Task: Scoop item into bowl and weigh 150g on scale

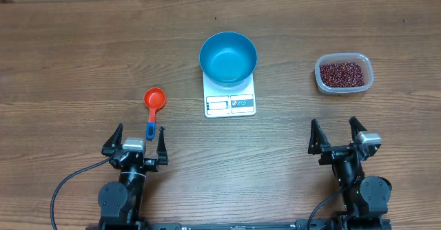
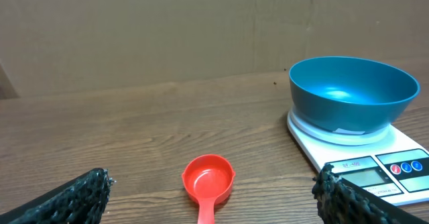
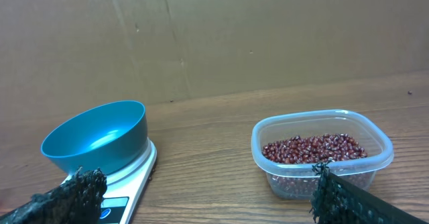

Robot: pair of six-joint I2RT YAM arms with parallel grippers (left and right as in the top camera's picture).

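Note:
The empty blue bowl (image 1: 228,57) (image 2: 352,92) (image 3: 96,138) stands on the white scale (image 1: 230,103) (image 2: 395,163) (image 3: 131,184) at mid table. Dark red-brown beans (image 1: 342,73) (image 3: 314,148), the item, fill a clear plastic tub (image 1: 344,74) (image 3: 322,153) at the right. A red scoop with a blue handle end (image 1: 153,106) (image 2: 208,182) lies left of the scale. My left gripper (image 1: 136,140) (image 2: 214,200) is open, just short of the scoop's handle, holding nothing. Open and empty too, my right gripper (image 1: 337,133) (image 3: 204,197) sits near the front edge, below the tub.
A brown cardboard wall (image 2: 167,29) rises behind the wooden table (image 1: 69,65). Black cables (image 1: 65,189) trail from both grippers at the front edge.

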